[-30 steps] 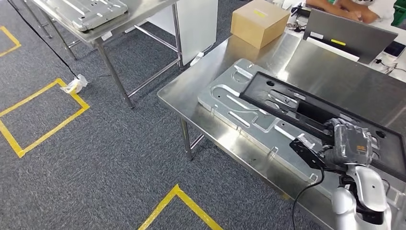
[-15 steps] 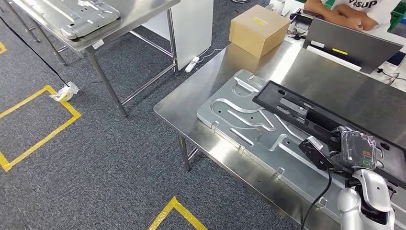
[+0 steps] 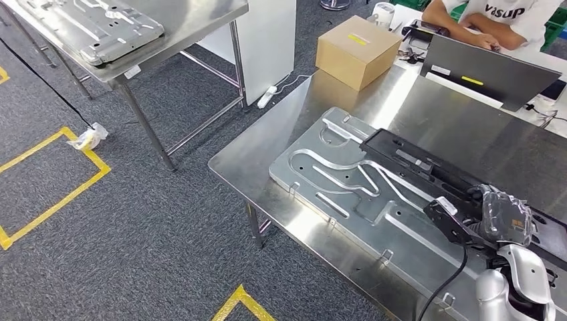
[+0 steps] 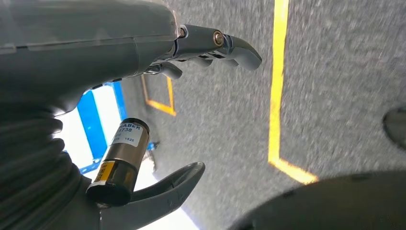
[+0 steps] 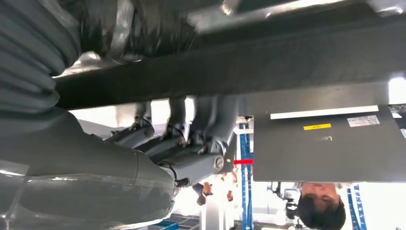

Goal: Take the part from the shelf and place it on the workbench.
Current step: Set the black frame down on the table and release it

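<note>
Grey carpet (image 3: 167, 221) marked with yellow tape lines (image 3: 53, 194) is lying under two steel tables: one (image 3: 200, 13) standing far left, the other (image 3: 468, 127) near right, bearing a cardboard box (image 3: 358, 42) and a laptop (image 3: 491, 70).

Counter (image 3: 267, 144): bare steel open between metal plate (image 3: 348, 194) and cardboard box (image 3: 358, 41). Black frame (image 3: 428, 170) lies across plate's far side. Laptop (image 3: 491, 70) and a person's arms (image 3: 468, 33) block the far edge beyond the plate.
</note>
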Available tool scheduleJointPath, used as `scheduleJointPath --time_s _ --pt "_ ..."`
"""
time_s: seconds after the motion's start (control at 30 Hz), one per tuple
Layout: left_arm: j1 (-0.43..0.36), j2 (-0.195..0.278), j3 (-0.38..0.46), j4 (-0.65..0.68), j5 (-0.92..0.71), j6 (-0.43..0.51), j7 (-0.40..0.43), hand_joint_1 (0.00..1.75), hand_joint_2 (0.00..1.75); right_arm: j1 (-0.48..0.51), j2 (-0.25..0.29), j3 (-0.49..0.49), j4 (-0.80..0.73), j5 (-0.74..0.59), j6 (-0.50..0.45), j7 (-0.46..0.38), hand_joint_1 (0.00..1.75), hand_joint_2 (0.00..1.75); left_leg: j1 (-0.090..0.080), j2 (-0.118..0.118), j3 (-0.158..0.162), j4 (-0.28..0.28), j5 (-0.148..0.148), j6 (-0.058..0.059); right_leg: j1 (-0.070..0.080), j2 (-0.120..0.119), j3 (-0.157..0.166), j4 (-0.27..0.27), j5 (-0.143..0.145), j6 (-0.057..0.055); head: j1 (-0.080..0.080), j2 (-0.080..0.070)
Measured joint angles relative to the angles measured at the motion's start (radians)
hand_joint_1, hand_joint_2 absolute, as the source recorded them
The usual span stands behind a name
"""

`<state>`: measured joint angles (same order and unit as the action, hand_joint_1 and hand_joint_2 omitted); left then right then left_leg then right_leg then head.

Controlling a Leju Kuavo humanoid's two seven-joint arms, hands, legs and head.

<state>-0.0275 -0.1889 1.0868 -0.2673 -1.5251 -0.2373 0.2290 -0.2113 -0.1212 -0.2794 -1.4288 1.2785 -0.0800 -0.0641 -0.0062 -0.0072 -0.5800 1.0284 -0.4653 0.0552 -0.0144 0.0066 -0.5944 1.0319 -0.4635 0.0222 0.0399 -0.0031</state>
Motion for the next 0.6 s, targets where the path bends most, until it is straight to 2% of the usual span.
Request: scheduleJointPath --time_s 0.13,0.33,0.6 --pt "-0.002 -0.003 0.002 0.0 0.005 -0.003 0.023 0.0 0.0 0.001 0.016 0.006 0.023 0.012 0.002 -0.01 0.0 0.0 0.002 0.0 0.003 -0.006 0.002 -0.008 0.003 -0.001 0.001 0.001 -0.003 -0.006 0.0 0.0" --pt "-0.002 -0.006 0.008 0.0 0.006 -0.001 0.035 0.0 0.0 0.004 0.043 0.038 0.038 0.034 0.001 -0.015 0.0 0.0 0.003 0.0 0.004 -0.009 0.003 -0.022 0.003 -0.001 0.001 0.002 -0.004 -0.007 0.0 0.0" --pt "-0.003 -0.008 0.032 0.0 0.002 0.001 0.038 0.0 0.0 0.008 0.057 0.128 -0.039 -0.052 0.045 -0.031 0.0 0.0 0.002 0.0 0.004 -0.007 0.003 -0.022 0.003 -0.002 0.002 0.002 -0.003 -0.006 0.001 0.0"
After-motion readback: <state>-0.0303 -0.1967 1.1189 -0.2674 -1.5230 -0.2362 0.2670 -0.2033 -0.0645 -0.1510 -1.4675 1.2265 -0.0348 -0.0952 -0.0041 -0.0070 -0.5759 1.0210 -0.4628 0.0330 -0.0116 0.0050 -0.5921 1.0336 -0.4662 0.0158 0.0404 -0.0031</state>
